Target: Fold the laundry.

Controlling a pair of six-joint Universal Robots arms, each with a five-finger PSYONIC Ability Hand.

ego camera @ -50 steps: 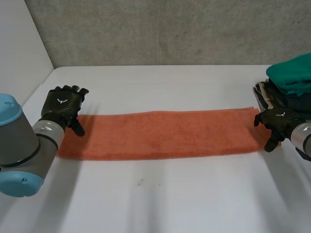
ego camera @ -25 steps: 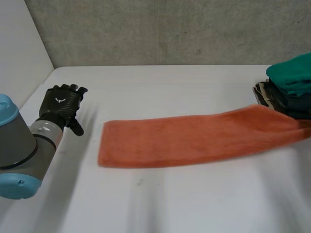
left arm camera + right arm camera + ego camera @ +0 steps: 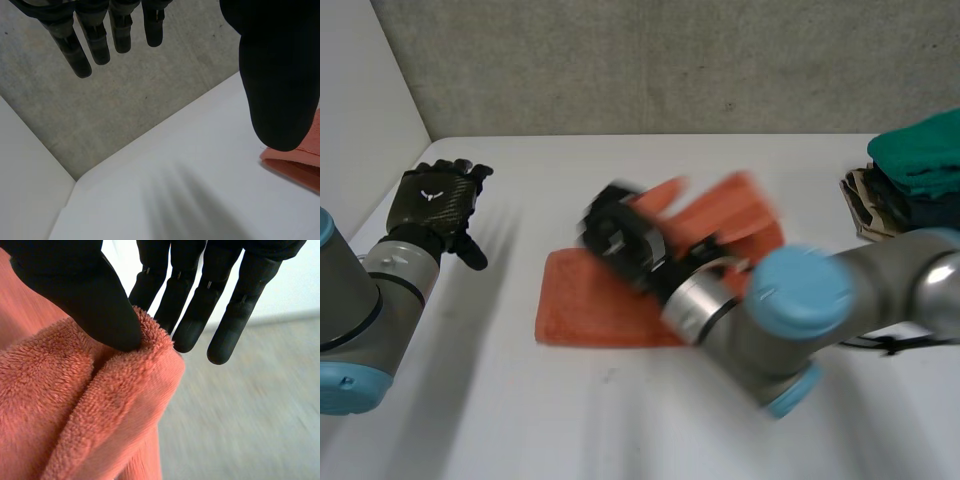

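Note:
An orange towel lies in the middle of the white table, its right end lifted and doubled back over the rest. My right hand holds that end above the towel's middle, the arm reaching across from the right. In the right wrist view the thumb pinches the towel's folded edge against the fingers. My left hand hovers open to the left of the towel, apart from it. Past its thumb in the left wrist view lies the towel's near corner.
A stack of folded clothes with a green piece on top stands at the table's right edge. A grey wall runs behind the table, and a white side wall closes the left.
My right hand closed on the towel's right end, lifted it and swept it left over the middle. The towel's left end slid right, away from my left hand, which drew back slightly.

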